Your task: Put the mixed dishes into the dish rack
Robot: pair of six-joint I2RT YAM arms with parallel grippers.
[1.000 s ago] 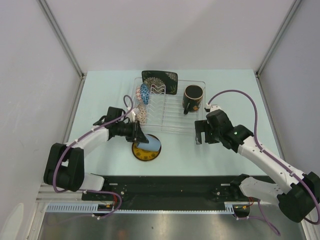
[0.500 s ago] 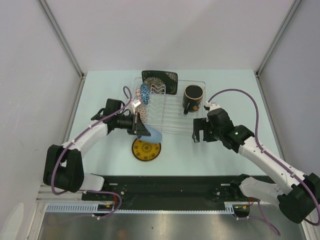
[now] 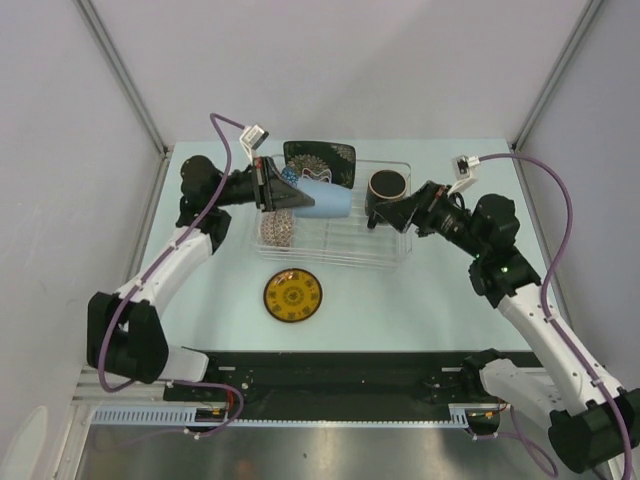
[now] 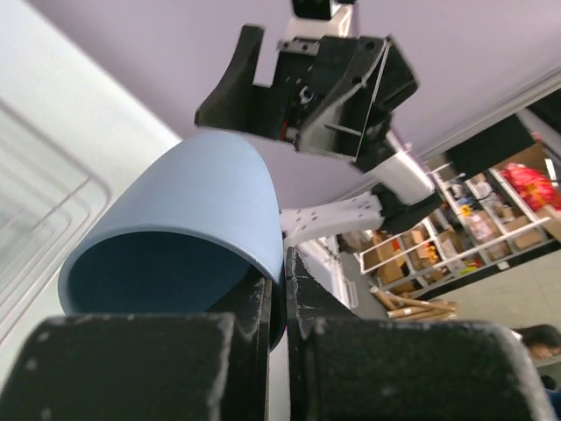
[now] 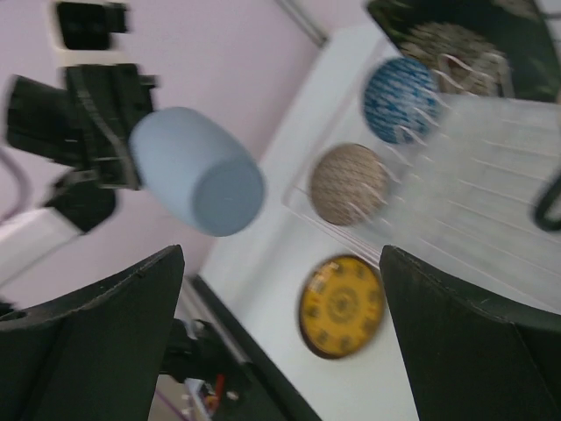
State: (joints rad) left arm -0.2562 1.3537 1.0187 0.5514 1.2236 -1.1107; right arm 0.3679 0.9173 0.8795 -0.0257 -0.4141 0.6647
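My left gripper (image 3: 283, 196) is shut on the rim of the pale blue cup (image 3: 326, 200), which lies on its side in the air over the dish rack (image 3: 352, 238). One finger is inside the cup (image 4: 188, 197) and one outside. The blue patterned bowl (image 5: 401, 99) and the beige bowl (image 3: 279, 229) stand on edge at the rack's left end. At the rack's back edge leans the black floral plate (image 3: 322, 160). The dark mug (image 3: 385, 189) sits at its right end. On the table in front lies the yellow plate (image 3: 293, 296). My right gripper (image 3: 408, 212) is open beside the mug, holding nothing.
White enclosure walls close in the table on the left, back and right. The black rail with both arm bases (image 3: 330, 375) runs along the near edge. My right gripper (image 5: 280, 254) looks down over the rack's left half (image 5: 491, 202) and the yellow plate (image 5: 340, 305).
The left arm has lifted the cup from above the yellow plate up and back over the rack. The right arm has risen and swung its wrist toward the mug.
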